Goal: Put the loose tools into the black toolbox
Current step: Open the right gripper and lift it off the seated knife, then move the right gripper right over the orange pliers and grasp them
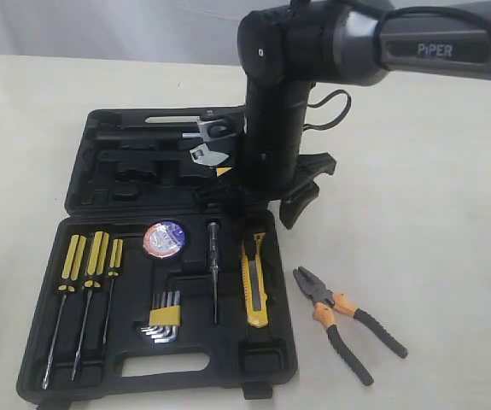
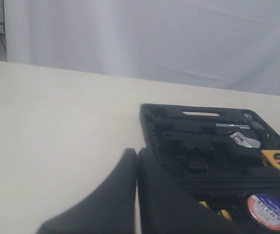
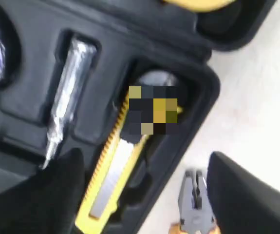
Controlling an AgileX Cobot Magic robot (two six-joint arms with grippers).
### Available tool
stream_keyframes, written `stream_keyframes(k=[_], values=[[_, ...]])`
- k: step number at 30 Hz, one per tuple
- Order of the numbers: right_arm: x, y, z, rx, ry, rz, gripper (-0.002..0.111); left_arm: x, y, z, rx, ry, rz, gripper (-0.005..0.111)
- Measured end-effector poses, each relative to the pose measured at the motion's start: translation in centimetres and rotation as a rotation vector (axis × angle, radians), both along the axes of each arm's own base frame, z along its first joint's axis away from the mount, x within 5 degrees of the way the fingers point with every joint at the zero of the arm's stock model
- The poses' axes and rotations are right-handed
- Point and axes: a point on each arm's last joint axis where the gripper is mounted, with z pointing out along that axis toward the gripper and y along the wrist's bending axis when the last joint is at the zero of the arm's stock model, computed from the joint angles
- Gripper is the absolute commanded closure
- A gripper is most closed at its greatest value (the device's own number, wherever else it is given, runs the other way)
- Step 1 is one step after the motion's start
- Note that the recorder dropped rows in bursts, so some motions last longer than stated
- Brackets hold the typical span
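Note:
The black toolbox (image 1: 195,363) lies open with its lid flat at the back. The dark tape roll (image 1: 164,239) and the yellow utility knife (image 1: 254,282) rest in slots of its front half. The yellow-black tape measure (image 2: 279,161) sits in the lid. The pliers (image 1: 347,320) with orange-black handles lie on the table right of the box. My right gripper (image 1: 306,190) hangs open and empty just above the knife's far end; in the right wrist view the knife (image 3: 111,175) and the pliers' head (image 3: 196,202) show between its fingers (image 3: 249,195). My left gripper (image 2: 136,195) is shut and empty, at the box's left.
Yellow-handled screwdrivers (image 1: 87,265), hex keys (image 1: 164,316) and a thin metal driver (image 1: 213,269) fill other slots. A silver wrench (image 1: 209,141) lies in the lid. The right arm (image 1: 275,128) stands over the lid's right end. Bare table spreads around the pliers.

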Motion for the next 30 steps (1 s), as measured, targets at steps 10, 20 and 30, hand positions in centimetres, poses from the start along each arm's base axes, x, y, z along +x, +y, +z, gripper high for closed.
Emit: stream_keyframes(k=[10,20,30], values=[[-0.8,-0.6,4.5,0.042,-0.085,0.017,0.052,0.0,0.0,0.0,0.0,0.0,0.0,0.107],[-7.3,-4.6,8.7,0.061,-0.119,0.103,0.052,0.0,0.0,0.0,0.0,0.0,0.0,0.107],[-11.1,-7.3,4.0,-0.032,-0.028,0.113,0.052,0.0,0.0,0.0,0.0,0.0,0.0,0.107]])
